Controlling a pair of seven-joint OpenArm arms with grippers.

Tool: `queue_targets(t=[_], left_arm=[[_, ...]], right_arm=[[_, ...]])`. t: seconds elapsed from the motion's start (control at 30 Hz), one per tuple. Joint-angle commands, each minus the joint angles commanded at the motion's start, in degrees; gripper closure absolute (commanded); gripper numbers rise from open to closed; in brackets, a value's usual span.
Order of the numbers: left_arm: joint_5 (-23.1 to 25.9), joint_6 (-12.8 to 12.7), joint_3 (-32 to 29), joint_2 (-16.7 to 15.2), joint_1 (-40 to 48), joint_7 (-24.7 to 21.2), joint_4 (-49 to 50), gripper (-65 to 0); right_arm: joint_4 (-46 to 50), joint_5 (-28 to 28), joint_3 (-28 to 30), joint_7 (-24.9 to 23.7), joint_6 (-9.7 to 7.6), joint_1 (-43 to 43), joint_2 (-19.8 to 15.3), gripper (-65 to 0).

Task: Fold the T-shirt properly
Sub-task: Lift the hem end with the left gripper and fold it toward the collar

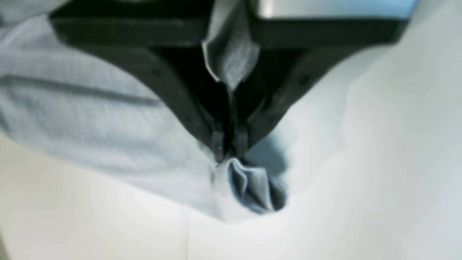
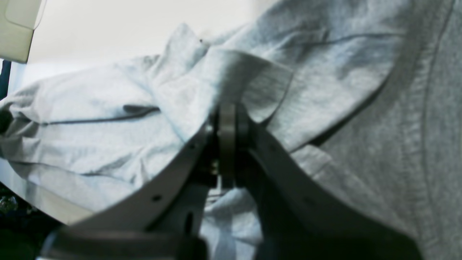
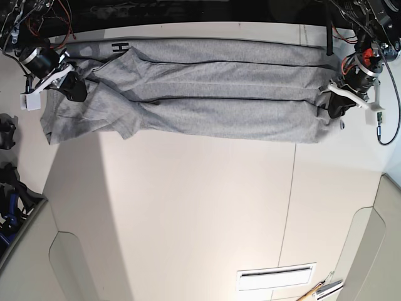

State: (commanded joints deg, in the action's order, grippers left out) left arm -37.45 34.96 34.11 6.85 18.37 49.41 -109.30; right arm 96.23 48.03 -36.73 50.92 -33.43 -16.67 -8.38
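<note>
The light grey T-shirt (image 3: 207, 94) lies stretched in a long folded band across the far part of the white table (image 3: 200, 200). A bit of black lettering (image 3: 119, 47) shows at its far left. My left gripper (image 3: 332, 106) is at the shirt's right end, shut on a pinch of its cloth (image 1: 252, 187), as the left wrist view (image 1: 229, 151) shows. My right gripper (image 3: 78, 91) is at the shirt's left end, shut on a fold of grey cloth (image 2: 231, 79), seen close in the right wrist view (image 2: 227, 115).
A seam (image 3: 289, 188) runs down the table right of middle. Cables and arm bases (image 3: 369, 37) crowd the far right corner, and dark gear (image 3: 9, 188) stands off the table's left edge. A vent slot (image 3: 276, 276) and a small tool (image 3: 319, 290) lie at the near right.
</note>
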Motion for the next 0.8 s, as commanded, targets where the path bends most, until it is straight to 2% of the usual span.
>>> queue_targets(t=[0.07, 0.1, 0.23, 0.4, 0.47, 0.57, 0.67, 0.8], left_arm=[[0.9, 0.0, -3.5, -0.8, 1.0, 0.2, -2.8, 0.0], [2.3, -0.9, -5.6, -1.2, 1.2, 0.2, -3.9, 0.0], [7.2, -5.4, -16.0, -2.4, 1.0, -0.9, -5.5, 0.0], [15.5, -12.9, -30.2, -2.5, -0.9, -2.9, -5.6, 0.0], [19.5, -15.0, -34.9, -3.7, -2.5, -2.9, -5.6, 0.0], [22.6, -15.1, -40.2, -6.7, -3.3, -2.9, -5.6, 0.0], [25.2, -15.1, -43.0, -9.6, -3.3, -3.3, -5.1, 0.0], [25.5, -15.1, -44.8, -11.0, -3.3, -3.3, -4.7, 0.0]], right_arm=[[0.0, 0.0, 0.0, -0.1, 0.00, 0.0, 0.0, 0.0], [0.0, 0.0, 0.0, -0.1, 0.00, 0.0, 0.0, 0.0], [0.0, 0.0, 0.0, -0.1, 0.00, 0.0, 0.0, 0.0], [0.0, -0.1, 0.0, -0.1, 0.00, 0.0, 0.0, 0.0], [0.0, -0.2, 0.0, -0.1, 0.00, 0.0, 0.0, 0.0], [0.0, -0.3, 0.0, -0.1, 0.00, 0.0, 0.0, 0.0], [0.0, -0.3, 0.0, -0.1, 0.00, 0.0, 0.0, 0.0], [0.0, -0.5, 0.0, -0.1, 0.00, 0.0, 0.0, 0.0]])
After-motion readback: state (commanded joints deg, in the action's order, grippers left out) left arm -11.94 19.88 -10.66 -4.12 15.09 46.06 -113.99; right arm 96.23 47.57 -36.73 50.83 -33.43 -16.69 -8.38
